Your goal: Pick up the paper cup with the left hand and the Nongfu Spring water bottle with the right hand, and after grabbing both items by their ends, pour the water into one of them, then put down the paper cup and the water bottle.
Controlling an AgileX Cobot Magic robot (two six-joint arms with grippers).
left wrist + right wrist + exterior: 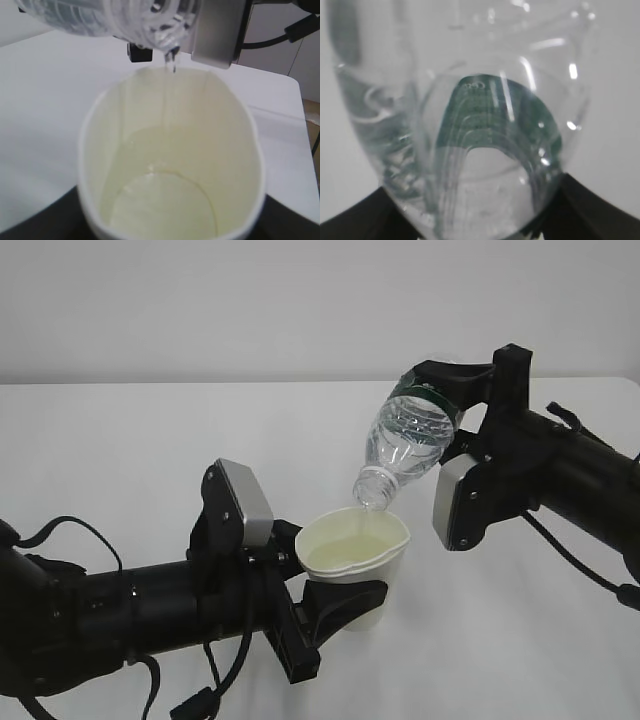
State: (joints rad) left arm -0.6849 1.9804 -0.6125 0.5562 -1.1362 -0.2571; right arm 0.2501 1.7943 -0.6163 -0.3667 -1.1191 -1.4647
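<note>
Spanning the whole scene, the white table (120,440) carries both arms, and a pale wall (300,300) closes the background.

The left hand (335,605) enters from the lower left, a black arm with a silver-grey plate (245,502) and loose black cables (70,530). Its jaws are clamped around the lower part of the paper cup (355,560), holding it upright above the table surface. In the left wrist view the dark jaw edges show on either side of the cup's base.

The right hand (455,390) reaches in from the right edge. Its jaws are clamped on the base end of the Nongfu Spring water bottle (405,445), beside the dark green label band. The bottle is tilted neck-down toward the left, its open mouth just above the far rim of the cup. In the right wrist view the bottle's clear base fills the picture between the two dark jaw tips.

The paper cup (170,160) is squeezed to an oval at its rolled rim. Its pale yellowish inside holds a good depth of the water (165,200).

A thin stream of water runs from the bottle mouth (167,47) down into the cup; some water remains in the tilted bottle.
</note>
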